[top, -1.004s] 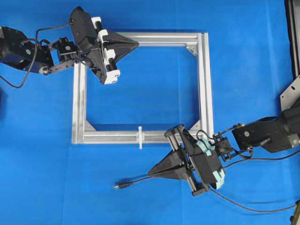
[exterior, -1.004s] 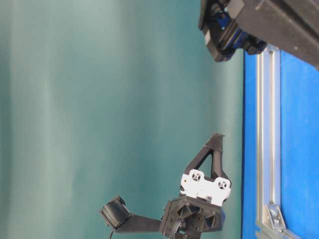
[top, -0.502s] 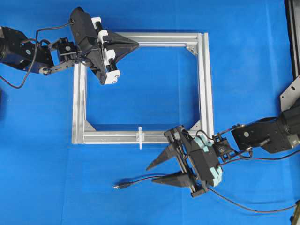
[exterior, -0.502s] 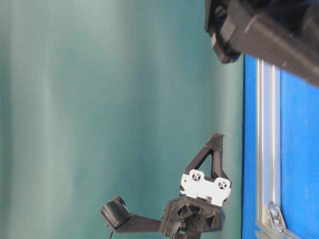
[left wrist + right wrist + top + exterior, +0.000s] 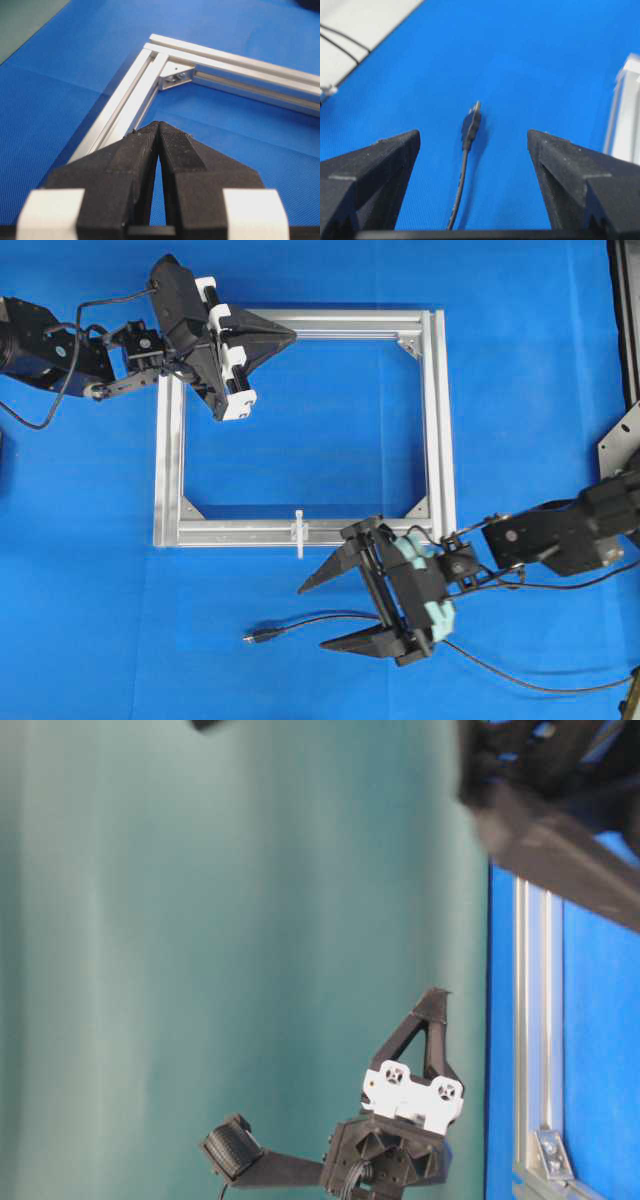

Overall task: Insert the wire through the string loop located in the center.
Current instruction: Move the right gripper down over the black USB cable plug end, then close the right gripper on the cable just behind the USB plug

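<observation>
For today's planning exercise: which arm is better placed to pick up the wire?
Right. Its open gripper straddles the wire on the cloth. The left gripper, shut, sits at the frame's far corner.

Closed left claw (image 5: 158, 131) over frame corner (image 5: 167, 65)

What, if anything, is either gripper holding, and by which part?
Nothing is held. The right gripper is open, with the wire lying on the cloth between its fingers. The left gripper is shut on nothing.

A silver aluminium frame (image 5: 437, 420) lies on the blue cloth (image 5: 520, 360) ahead of me, corner brackets (image 5: 408, 344) inside it.
</observation>
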